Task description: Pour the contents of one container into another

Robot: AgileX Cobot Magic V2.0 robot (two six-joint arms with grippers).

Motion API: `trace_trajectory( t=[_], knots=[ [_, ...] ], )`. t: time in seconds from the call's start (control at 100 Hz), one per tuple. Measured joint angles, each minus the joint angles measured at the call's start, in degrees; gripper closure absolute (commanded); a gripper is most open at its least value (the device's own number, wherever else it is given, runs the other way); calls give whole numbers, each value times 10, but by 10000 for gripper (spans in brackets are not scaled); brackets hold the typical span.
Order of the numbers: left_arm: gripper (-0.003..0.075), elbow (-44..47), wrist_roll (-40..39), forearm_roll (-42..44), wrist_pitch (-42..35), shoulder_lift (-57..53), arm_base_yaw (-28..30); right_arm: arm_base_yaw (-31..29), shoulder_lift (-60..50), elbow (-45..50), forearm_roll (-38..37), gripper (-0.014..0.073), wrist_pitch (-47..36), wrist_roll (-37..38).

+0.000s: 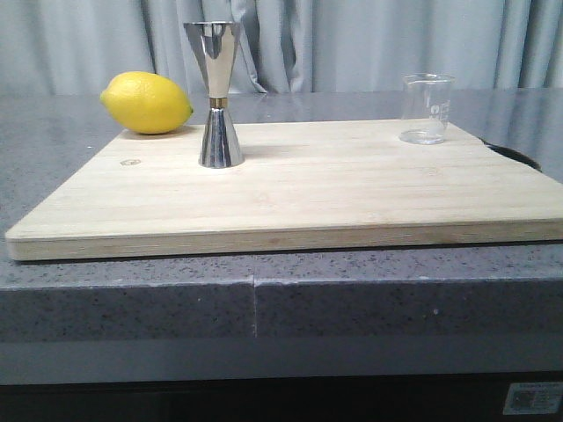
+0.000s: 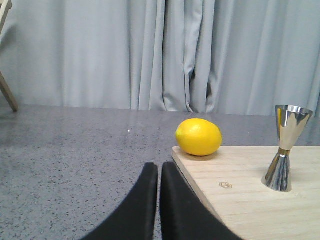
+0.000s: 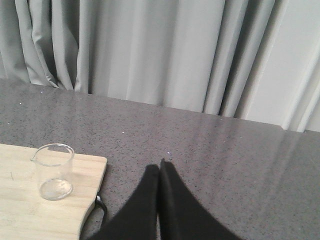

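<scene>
On the grey speckled counter [image 1: 79, 110] lies a pale wooden board [image 1: 334, 189], its near edge parallel to the counter front; grey curtains [image 1: 369, 44] hang behind. Board carries three items, all apart from one another.

Steel jigger [image 1: 215, 92]: upright, hourglass form, thin gold band at the waist, standing on the board left of centre. No liquid can be made out in its upper cone.

Lemon [image 1: 146, 103]: yellow, lying on its side at the board's far left corner, behind and left of the jigger, near it but not touching.

Glass beaker [image 1: 426, 108]: upright at the far right of the board, close to the right edge, faint white print on the wall; looks empty. Well apart from the jigger.

Left gripper [image 2: 159, 172]: black fingers pressed together, nothing between them, over bare counter just off the board's left edge.

Right gripper [image 3: 160, 170]: fingers likewise closed on nothing, over bare counter off the board's right edge, beaker near but untouched.
</scene>
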Motion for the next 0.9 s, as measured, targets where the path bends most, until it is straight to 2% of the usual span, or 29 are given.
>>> trace_trajectory(
  t=[0.14, 0.43, 0.9],
  knots=[
    [739, 17, 1, -23, -17, -21, 2, 0, 0, 0, 0, 661, 0, 0],
    [739, 17, 1, -34, 36, -61, 24, 0, 0, 0, 0, 661, 0, 0],
    [739, 17, 1, -42, 123, -61, 47, 0, 0, 0, 0, 661, 0, 0]
  ],
)
